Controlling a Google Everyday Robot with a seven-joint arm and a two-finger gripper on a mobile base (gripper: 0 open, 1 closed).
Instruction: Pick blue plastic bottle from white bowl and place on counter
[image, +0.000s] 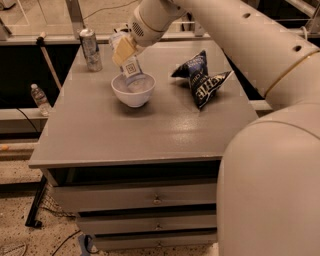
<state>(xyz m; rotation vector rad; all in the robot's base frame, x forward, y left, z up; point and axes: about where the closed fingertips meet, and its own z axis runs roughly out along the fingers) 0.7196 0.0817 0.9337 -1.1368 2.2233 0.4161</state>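
The blue plastic bottle (132, 68) stands tilted in the white bowl (131, 96), its lower end inside the bowl and its label with a square mark facing me. My gripper (122, 50) comes in from the upper right and is closing on the bottle's upper part, hiding its cap. The bowl sits on the grey counter (150, 132), towards the back left of its top.
A silver can (90, 49) stands at the counter's back left corner. A dark blue chip bag (202, 80) lies to the right of the bowl. A small water bottle (40, 99) stands on a ledge to the left. My arm fills the right side.
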